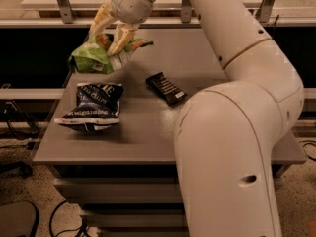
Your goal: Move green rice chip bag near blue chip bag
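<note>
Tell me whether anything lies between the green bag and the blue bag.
Nothing visible does. The gripper is releasing the green bag in the air just beyond the blue bag. The black bar lies off to the right in the view, outside that path.
</note>
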